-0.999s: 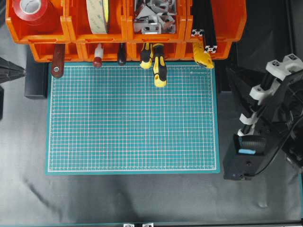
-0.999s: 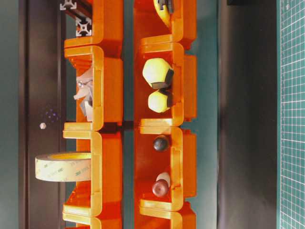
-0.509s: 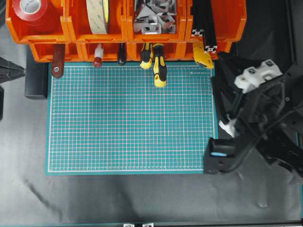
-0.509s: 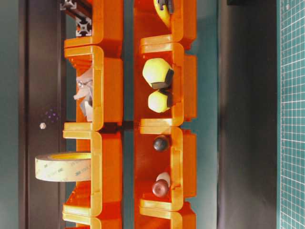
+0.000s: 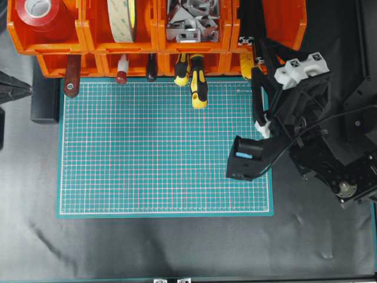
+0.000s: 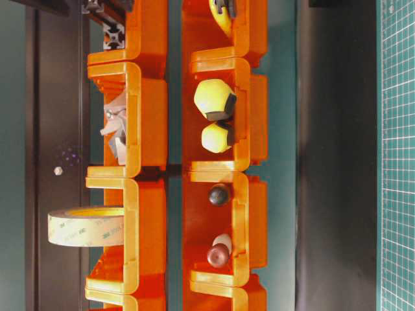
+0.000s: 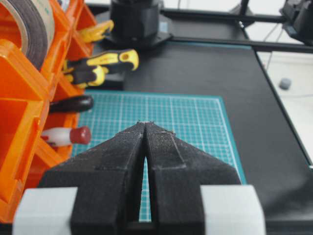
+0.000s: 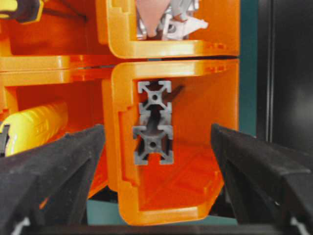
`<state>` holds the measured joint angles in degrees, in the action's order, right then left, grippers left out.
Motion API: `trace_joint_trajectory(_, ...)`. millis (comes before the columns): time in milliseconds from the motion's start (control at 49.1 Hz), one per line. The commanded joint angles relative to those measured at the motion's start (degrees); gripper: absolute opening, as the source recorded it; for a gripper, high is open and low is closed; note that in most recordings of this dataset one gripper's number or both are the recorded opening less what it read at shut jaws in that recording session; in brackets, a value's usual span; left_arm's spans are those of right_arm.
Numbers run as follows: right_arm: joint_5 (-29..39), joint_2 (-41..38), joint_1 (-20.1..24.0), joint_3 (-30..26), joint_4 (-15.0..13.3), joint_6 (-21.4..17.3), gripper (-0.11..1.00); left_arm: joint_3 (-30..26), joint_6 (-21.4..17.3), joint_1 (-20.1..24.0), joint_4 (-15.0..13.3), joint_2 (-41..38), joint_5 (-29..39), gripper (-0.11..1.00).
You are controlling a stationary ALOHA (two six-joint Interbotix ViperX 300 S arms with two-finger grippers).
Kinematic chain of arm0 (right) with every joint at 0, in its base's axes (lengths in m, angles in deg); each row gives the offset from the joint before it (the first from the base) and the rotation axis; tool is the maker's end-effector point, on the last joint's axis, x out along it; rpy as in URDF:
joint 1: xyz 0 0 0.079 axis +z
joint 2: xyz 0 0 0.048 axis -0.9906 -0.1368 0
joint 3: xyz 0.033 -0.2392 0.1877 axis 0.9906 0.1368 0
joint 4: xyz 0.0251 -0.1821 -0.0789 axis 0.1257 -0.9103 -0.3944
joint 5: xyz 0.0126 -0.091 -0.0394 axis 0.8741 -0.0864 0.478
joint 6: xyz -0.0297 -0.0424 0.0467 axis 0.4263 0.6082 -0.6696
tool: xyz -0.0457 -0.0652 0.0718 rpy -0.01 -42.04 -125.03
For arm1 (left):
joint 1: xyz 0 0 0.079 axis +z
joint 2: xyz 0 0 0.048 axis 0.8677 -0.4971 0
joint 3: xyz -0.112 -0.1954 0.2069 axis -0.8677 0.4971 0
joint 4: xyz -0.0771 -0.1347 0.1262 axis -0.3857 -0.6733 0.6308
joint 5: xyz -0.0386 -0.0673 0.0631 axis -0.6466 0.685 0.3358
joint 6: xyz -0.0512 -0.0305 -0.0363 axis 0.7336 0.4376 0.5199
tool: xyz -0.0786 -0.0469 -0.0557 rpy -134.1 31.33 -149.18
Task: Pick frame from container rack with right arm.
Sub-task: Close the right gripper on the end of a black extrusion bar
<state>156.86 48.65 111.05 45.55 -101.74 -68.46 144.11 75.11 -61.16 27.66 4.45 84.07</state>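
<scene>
Right arm at the container rack

The right arm [image 5: 294, 118] reaches over the green mat [image 5: 147, 153]; its tool [image 5: 262, 50] meets the container rack [image 5: 283, 23] beside the frame [image 5: 246, 26].

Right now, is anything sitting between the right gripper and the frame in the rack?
Nothing visible. In the right wrist view the right gripper is open, and the silvery cut ends of two stacked bars, the frame, show in the gap between its fingers, inside an open-front bin of the container rack. No tool crosses that gap.
</scene>
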Motion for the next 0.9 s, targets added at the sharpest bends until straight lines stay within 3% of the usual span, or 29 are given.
trace_joint_trajectory(0, -0.5, 0.5, -0.9, -0.4, -0.5, -0.3, 0.83, -0.6, 0.2, 0.1, 0.2, -0.4, -0.4, 0.0)
trace_joint_trajectory(448, -0.4, 0.4, -2.0, 0.1, -0.3, -1.1, 0.77, -0.6, 0.3, 0.4, 0.2, -0.4, -0.3, 0.0)
trace_joint_trajectory(550, -0.4, 0.4, -2.1, 0.2, 0.4, -2.5, 0.63, -0.6, 0.3, 0.4, 0.2, -0.4, -0.3, 0.0)
trace_joint_trajectory(713, -0.5, 0.2, -1.8, -0.1, 0.5, -4.4, 0.24, -0.7, 0.3, 0.4, 0.2, -0.3, -0.3, 0.0)
trace_joint_trajectory(876, 0.1, -0.4, -1.5, -0.7, 0.4, -4.5, 0.24, -0.6, 0.3, 0.4, 0.2, -0.1, -0.3, 0.0)
